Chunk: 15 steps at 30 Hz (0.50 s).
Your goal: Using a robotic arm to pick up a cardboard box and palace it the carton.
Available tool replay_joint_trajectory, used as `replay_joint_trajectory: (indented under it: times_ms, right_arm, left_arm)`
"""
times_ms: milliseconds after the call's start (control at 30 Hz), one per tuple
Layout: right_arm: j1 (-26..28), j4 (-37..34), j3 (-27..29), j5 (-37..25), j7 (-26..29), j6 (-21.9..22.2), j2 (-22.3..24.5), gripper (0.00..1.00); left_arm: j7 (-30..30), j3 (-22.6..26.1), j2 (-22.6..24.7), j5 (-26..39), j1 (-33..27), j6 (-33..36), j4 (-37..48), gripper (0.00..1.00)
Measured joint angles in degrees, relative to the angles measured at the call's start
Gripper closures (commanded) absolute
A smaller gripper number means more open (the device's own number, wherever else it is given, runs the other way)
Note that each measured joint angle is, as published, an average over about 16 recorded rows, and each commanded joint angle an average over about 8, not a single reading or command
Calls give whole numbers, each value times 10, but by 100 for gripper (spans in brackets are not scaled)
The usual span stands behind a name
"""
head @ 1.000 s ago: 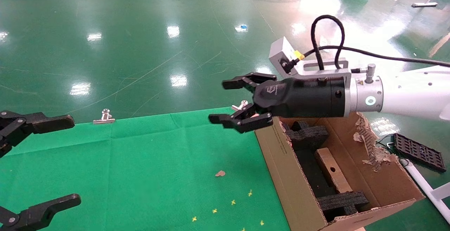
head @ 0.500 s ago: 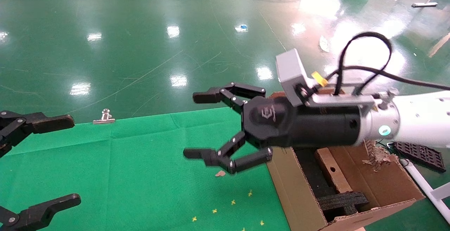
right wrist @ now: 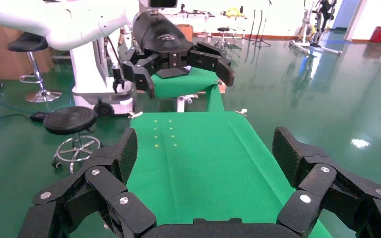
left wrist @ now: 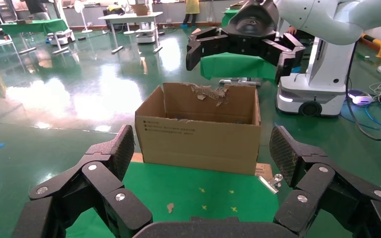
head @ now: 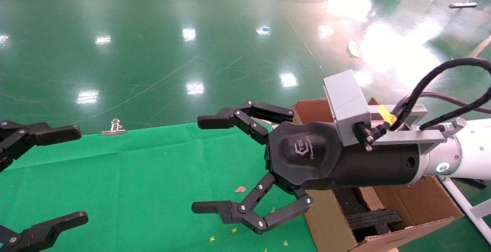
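Note:
The carton [head: 330, 221] stands at the right end of the green table, with black foam [head: 374, 218] inside; it also shows in the left wrist view [left wrist: 198, 139]. The cardboard box [head: 370, 198] lies inside the carton, mostly hidden behind my right wrist. My right gripper [head: 203, 163] is open wide and empty, held above the table just left of the carton; it also shows in the right wrist view [right wrist: 207, 148] and the left wrist view [left wrist: 238, 59]. My left gripper [head: 76, 174] is open and empty at the table's left end, facing the carton [left wrist: 203, 148].
The green cloth table [head: 153, 175] carries a small cardboard scrap [head: 240, 189], yellow cross marks [head: 234, 229] and a binder clip [head: 113, 129] at its far edge. A white pipe [head: 460, 202] lies on the floor right of the carton. A black stool [right wrist: 72, 119] stands beside the table.
My right arm has swung up and nearer, off the carton's far corner to above the table, and its jaws have stayed wide open. The left arm has not moved.

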Motion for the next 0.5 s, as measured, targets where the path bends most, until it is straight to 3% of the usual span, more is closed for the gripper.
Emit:
replay_joint_trajectory:
  times_ms: [500]
  right_arm:
    - [10,-9,-10,-4,1,3,0,0]
  left_arm:
    - [0,0,0,0,0,0,0,0]
